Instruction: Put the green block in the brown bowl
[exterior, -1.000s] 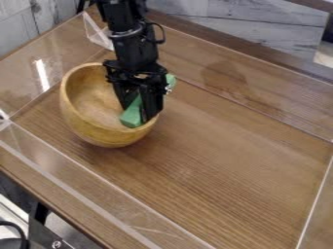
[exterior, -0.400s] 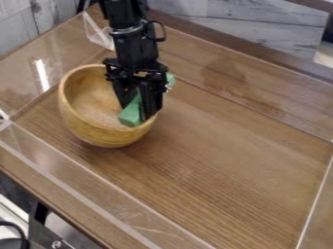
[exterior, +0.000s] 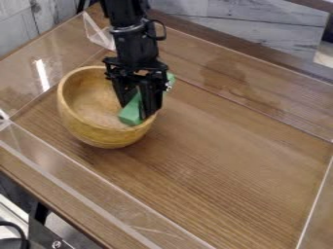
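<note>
The brown bowl [exterior: 81, 115] sits on the left part of the wooden table, round with thick walls and a paler inside. My black gripper [exterior: 135, 109] comes down from above over the bowl's right rim. It is shut on the green block [exterior: 131, 113], a long bright green bar held crosswise between the fingers. The block's near end hangs over the bowl's inside by the right wall, just above or against the rim; I cannot tell whether it touches.
The wooden table [exterior: 221, 146] has a low clear plastic wall along its left and front edges. A pale wall with a dark fitting [exterior: 325, 56] stands at the back right.
</note>
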